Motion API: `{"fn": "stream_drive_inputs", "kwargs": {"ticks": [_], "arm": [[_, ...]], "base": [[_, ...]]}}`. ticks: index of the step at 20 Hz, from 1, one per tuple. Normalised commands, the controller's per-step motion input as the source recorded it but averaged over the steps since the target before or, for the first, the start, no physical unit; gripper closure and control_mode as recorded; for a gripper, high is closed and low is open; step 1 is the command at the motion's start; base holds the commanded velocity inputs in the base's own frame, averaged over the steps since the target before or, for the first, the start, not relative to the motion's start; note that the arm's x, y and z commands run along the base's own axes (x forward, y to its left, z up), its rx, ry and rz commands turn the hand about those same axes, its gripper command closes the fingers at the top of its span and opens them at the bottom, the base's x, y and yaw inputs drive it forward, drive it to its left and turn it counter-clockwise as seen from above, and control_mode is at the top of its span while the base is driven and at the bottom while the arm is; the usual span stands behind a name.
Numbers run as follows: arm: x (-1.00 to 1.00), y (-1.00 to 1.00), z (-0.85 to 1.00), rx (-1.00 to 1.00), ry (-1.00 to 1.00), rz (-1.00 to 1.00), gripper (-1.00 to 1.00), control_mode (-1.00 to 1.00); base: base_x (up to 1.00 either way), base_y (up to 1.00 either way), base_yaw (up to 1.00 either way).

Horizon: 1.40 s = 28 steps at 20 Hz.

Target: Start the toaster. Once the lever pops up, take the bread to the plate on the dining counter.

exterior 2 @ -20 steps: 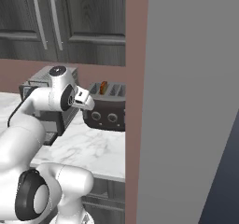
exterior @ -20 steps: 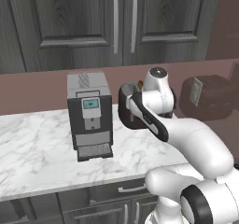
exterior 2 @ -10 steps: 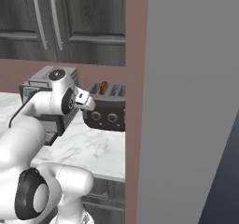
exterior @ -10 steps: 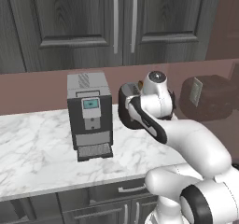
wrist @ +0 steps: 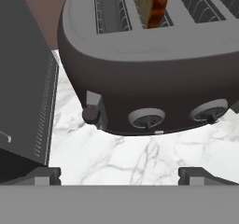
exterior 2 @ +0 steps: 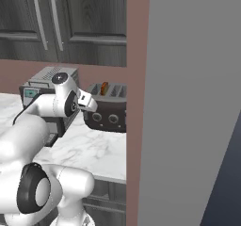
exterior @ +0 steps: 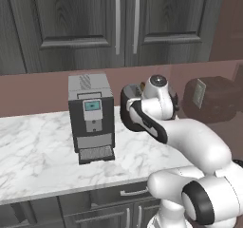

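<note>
Hand view: toaster lever and bread in its slot, its top edge just seen from left base; gripper open, tilted down, facing the toaster's front.

You are looking down the gripper at the toaster, which sits on the marble worktop. The 2 finger tips stand wide apart at the bottom, touching nothing. The bread stands upright in a top slot, its upper part sticking out. On the front you see 2 round knobs, and the lever sits low at the toaster's left end. The coffee machine's dark side stands just left of the toaster.
</note>
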Motion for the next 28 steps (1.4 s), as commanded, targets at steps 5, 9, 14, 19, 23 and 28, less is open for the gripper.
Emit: {"fn": "stream_drive_inputs", "kwargs": {"ticks": [5,9,14,19,23,28], "arm": [[0.09,0.00,-0.09,0.00,-0.01,0.00,-1.00,-1.00],[0.08,0.00,-0.03,0.00,0.00,0.00,-1.00,-1.00],[0.09,0.00,-0.01,0.00,0.00,0.00,-1.00,-1.00],[0.12,0.00,-0.04,0.00,0.00,0.00,-1.00,-1.00],[0.14,0.00,-0.06,0.00,-0.01,0.00,-1.00,-1.00],[0.03,-0.02,-0.11,0.00,0.00,0.00,-1.00,-1.00]], "base": [[0.00,0.00,0.00],[0.00,0.00,0.00],[0.00,0.00,0.00],[0.00,0.00,0.00],[0.00,0.00,0.00],[0.00,0.00,0.00]]}}
